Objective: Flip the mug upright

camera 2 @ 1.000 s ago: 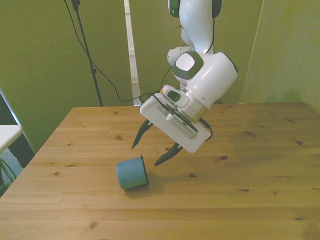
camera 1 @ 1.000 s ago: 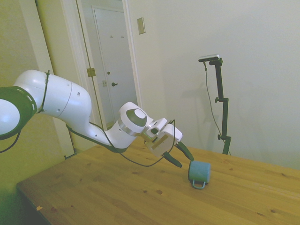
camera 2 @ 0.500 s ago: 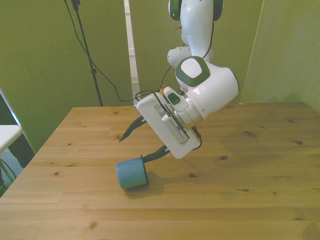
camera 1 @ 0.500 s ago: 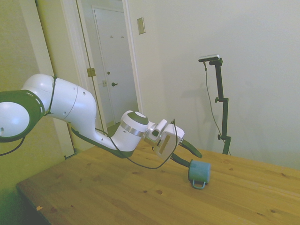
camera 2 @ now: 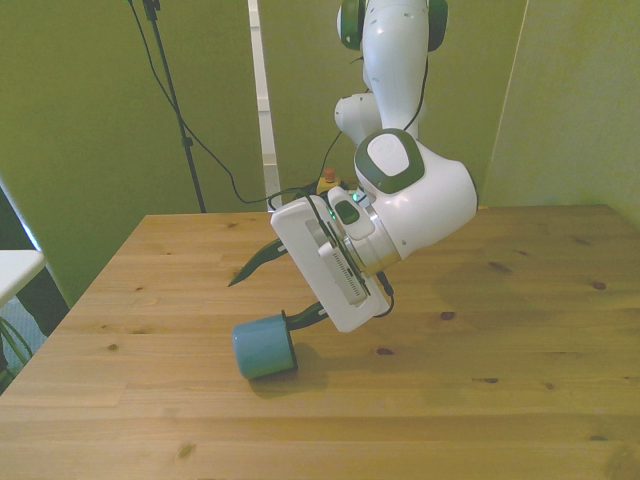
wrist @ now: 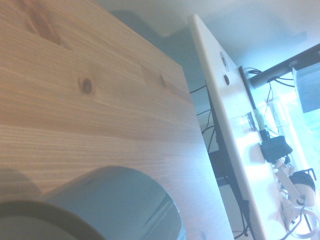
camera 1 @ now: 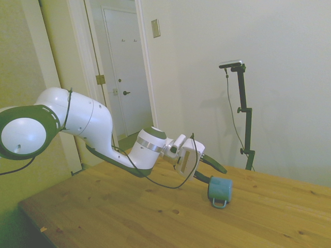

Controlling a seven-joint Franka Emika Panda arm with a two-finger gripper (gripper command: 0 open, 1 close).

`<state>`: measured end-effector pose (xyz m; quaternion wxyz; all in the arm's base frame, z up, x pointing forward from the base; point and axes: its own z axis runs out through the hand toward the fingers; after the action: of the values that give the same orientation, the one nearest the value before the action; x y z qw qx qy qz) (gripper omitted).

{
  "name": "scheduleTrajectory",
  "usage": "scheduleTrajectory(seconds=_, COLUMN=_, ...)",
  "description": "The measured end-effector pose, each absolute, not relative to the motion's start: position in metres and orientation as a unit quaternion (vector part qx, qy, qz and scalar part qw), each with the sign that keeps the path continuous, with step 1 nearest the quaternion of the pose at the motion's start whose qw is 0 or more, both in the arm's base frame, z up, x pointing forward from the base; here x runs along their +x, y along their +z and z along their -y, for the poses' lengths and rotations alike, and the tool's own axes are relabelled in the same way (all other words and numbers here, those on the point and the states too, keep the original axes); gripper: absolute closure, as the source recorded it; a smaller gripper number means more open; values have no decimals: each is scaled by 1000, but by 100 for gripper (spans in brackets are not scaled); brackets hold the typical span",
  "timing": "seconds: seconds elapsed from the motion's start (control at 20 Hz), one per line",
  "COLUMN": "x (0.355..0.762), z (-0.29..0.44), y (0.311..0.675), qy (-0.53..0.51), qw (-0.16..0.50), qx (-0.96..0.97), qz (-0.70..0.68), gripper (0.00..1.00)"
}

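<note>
- Mug (camera 2: 263,347) lies on its side on the desk (camera 2: 480,400), axis level.
- Claw (camera 2: 270,293), spread wide and empty, straddles the rim: one finger at the mouth, the other above.

White glossy Franka arm (camera 1: 77,121), chunky rounded links with dark green-grey joint caps and a silver ring at the wrist. A thin black cable loops along the links, sagging below the forearm. The boxy white gripper (camera 2: 272,291) has a small green light on its mount and slim, dark, curved fingers (camera 2: 250,268).
</note>
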<state>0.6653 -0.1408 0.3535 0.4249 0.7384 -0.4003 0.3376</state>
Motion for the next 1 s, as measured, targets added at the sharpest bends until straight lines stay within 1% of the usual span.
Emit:
scheduleTrajectory(seconds=0.1, x=665, z=145, y=352, qy=337, qw=428, qx=736, qz=402, gripper=0)
scheduleTrajectory(seconds=0.15, x=665, z=147, y=351, qy=338, qw=429, qx=735, qz=402, gripper=100)
scheduleTrajectory(seconds=1.0, x=666, z=152, y=347, qy=338, qw=431, qx=731, qz=407, gripper=100)
